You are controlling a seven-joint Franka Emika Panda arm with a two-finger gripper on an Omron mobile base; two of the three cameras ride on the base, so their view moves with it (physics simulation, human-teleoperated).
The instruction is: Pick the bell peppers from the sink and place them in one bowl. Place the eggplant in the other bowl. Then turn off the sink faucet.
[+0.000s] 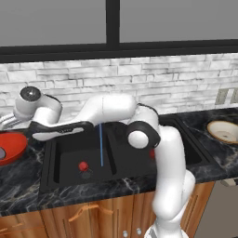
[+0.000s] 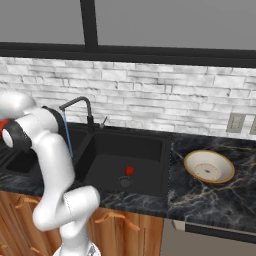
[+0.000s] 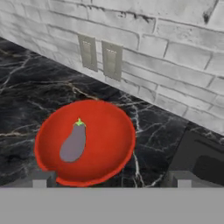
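The gripper's two finger tips (image 3: 39, 181) are seen at the bottom of the hand view, set wide apart and holding nothing, above the red bowl (image 3: 109, 144). In that bowl the eggplant (image 3: 73, 143) lies flat, its long axis running up the picture, its green-stemmed end towards the brick wall. In the left base view the same bowl (image 1: 11, 148) is seen at the left edge, on the counter beside the sink (image 1: 69, 153), with one bell pepper (image 1: 83, 166) in the left basin. The right base view gives the faucet (image 2: 80, 111), a thin blue stream falling from it, the second pepper (image 2: 129, 170) by the right drain, and the tan bowl (image 2: 209, 166) on the right counter
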